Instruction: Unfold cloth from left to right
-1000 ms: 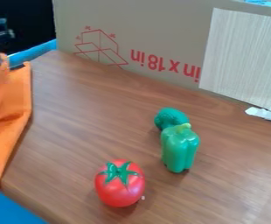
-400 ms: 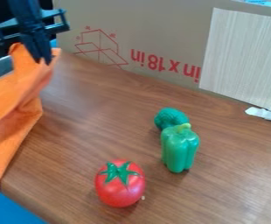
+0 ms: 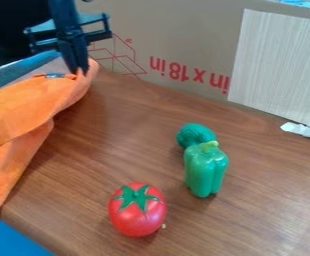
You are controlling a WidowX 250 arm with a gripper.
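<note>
Claw (image 3: 79, 71): I am gripping a corner of the orange cloth (image 3: 31, 107).
Orange cloth: drooping from my tips.
Tomato (image 3: 137, 215): sitting well apart from me.
Green pepper (image 3: 206, 172): standing beyond my reach-side edge, also apart.

A brown wood-grained table (image 3: 251, 220) carries part of an orange cloth (image 3: 24, 112) under the gripper (image 3: 79, 71), a red tomato (image 3: 137, 217) well below it and, to its lower right, a green pepper (image 3: 205, 172) partly hiding a bumpy green vegetable (image 3: 194, 134); a white strip (image 3: 303, 130) lies farthest right of it
</note>
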